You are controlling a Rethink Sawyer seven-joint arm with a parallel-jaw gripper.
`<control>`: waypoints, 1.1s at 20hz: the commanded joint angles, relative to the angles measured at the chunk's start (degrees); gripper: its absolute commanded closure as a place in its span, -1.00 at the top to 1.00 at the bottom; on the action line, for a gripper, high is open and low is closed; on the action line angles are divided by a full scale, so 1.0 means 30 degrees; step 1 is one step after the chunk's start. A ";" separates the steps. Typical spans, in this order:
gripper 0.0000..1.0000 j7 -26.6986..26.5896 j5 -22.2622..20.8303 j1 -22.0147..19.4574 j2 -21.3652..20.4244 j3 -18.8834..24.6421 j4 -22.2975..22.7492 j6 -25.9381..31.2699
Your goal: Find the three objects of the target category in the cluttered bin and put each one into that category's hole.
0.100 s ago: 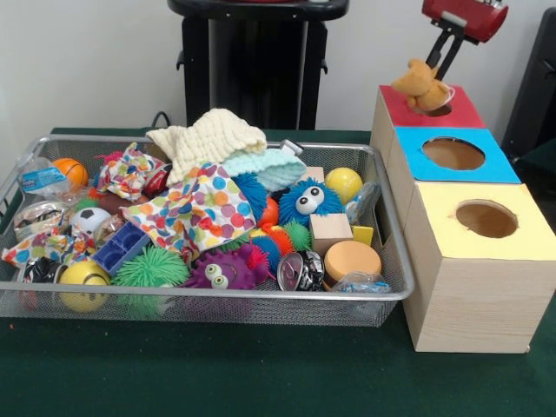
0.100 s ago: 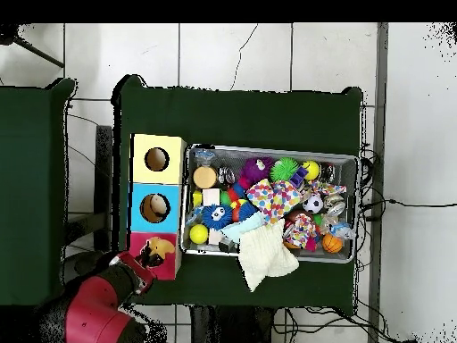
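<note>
Tan plush toy [image 1: 420, 84], gripped by the gripper [image 1: 440, 65], lies tilted over the red box's hole [image 1: 437, 109].

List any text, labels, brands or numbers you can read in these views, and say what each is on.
None can be read.
Clear plastic packet with a blue label at the wire mesh bin's end: print too blurred to read.
Clear wrapper by the round tan disc: nothing legible.
Red, blue and yellow topped wooden boxes: no markings.
Red claw housing: no lettering visible.
</note>
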 commanded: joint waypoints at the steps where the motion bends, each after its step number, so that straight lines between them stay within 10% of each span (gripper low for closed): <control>1: -1.00 0.5775 0.0434 -0.0341 0.0735 0.1204 -0.1356 0.2064; 22: -1.00 0.4078 0.0274 -0.1237 -0.1270 0.2843 0.0134 0.1439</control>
